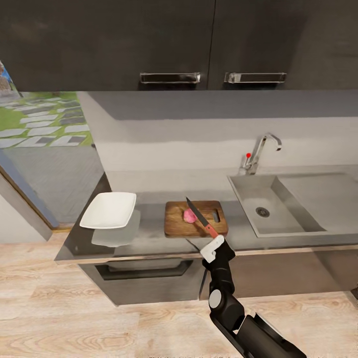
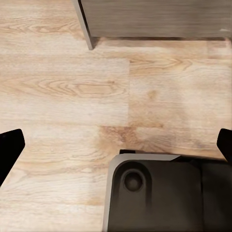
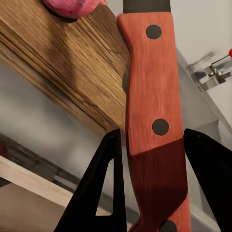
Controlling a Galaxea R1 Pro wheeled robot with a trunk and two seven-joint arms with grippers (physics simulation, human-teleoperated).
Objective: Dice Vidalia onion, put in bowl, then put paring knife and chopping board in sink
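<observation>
Right gripper [image 1: 215,247] clamped on knife [image 1: 201,219] handle, blade over onion [image 1: 189,215] on board [image 1: 175,223], left gripper [image 2: 116,145] fingers apart above floor [image 2: 63,87]

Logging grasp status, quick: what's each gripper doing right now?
Left gripper: open, holding nothing.
Right gripper: closed on the knife, blade by the onion.

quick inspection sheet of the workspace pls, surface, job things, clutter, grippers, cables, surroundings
surface: grey countertop, glossy.
job's things: onion whole on the board; knife held with its blade over the board beside the onion; white bowl left of the board, nothing in it; sink basin holds nothing.
clutter: nothing seen.
grippers: right gripper closed on the knife's red handle; left gripper open above the wood floor.
cables: nothing seen.
surroundings: dark wall cabinets, tap with red knob, doorway at left showing paving outside.
</observation>
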